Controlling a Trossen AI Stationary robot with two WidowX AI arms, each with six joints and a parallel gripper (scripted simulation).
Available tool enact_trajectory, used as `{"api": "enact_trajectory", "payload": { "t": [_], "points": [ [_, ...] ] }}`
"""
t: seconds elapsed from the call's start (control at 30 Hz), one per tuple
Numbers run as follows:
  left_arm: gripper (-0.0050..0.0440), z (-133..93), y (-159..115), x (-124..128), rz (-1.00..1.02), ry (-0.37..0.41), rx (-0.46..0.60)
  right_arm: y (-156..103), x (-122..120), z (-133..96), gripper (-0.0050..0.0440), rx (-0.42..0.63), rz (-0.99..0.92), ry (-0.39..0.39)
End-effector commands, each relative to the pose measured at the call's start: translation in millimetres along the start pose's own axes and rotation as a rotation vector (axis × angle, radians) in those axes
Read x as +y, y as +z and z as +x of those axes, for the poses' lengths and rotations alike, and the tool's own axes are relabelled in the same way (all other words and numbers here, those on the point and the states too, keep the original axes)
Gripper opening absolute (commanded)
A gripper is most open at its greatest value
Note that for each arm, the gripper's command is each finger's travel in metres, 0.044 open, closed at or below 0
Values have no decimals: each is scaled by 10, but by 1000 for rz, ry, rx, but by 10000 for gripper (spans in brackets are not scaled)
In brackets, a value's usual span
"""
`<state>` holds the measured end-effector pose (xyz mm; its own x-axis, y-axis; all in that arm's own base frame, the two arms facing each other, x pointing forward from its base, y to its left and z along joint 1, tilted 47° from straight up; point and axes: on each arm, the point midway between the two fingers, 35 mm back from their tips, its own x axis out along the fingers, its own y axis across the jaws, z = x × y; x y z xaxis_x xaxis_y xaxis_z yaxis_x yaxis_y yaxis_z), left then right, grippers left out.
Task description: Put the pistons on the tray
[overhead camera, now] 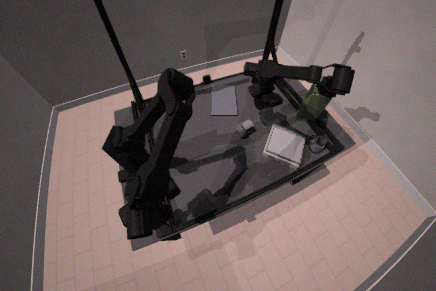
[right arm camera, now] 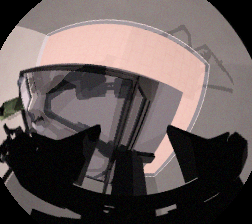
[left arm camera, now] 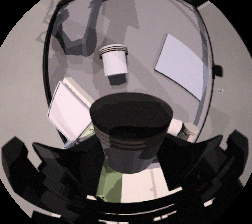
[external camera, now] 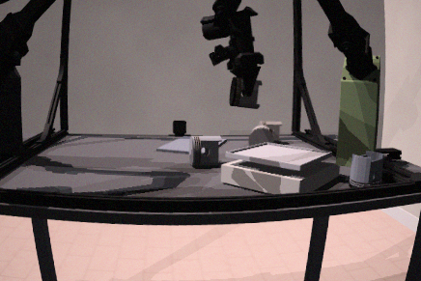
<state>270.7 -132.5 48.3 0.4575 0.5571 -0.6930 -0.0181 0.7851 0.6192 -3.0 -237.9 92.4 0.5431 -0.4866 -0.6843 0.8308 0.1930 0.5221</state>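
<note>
My left gripper (external camera: 245, 94) (left arm camera: 129, 130) (overhead camera: 266, 97) is shut on a dark piston (external camera: 239, 92) (left arm camera: 131, 120) and holds it high above the bench, behind the white box. The flat steel tray (overhead camera: 224, 101) (external camera: 175, 146) (left arm camera: 183, 65) lies bare at the back of the bench. A pale piston (overhead camera: 245, 128) (external camera: 205, 151) (left arm camera: 115, 62) lies on its side in the middle. A grey piston (overhead camera: 317, 143) (external camera: 364, 169) stands at the right edge. Another pale piston (external camera: 266, 132) lies at the back. A small dark block (overhead camera: 206, 78) (external camera: 180, 126) stands behind the tray. My right gripper (right arm camera: 134, 128) is open, empty and raised well off the bench.
A white box with a flat top plate (overhead camera: 285, 145) (external camera: 280, 167) (left arm camera: 68, 110) sits between the middle piston and the grey one. The left arm's green base column (overhead camera: 314, 102) (external camera: 358, 112) stands at the right. Black frame posts (external camera: 299, 64) rise at the back corners.
</note>
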Motion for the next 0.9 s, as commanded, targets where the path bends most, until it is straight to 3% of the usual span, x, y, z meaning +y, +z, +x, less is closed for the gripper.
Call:
{"api": "enact_trajectory", "payload": {
  "t": [0.0, 0.33, 0.87],
  "points": [
    [158, -17, 23, -10, -107, 9, 38, -1, 7, 1, 440, 0, -1, 4],
    [158, -17, 23, -12, -311, 33, 124, -1, 7, 1, 440, 0, -1, 4],
    [158, 216, 22, -17, -311, 33, 124, -1, 7, 1, 440, 0, -1, 4]
  ]
}}
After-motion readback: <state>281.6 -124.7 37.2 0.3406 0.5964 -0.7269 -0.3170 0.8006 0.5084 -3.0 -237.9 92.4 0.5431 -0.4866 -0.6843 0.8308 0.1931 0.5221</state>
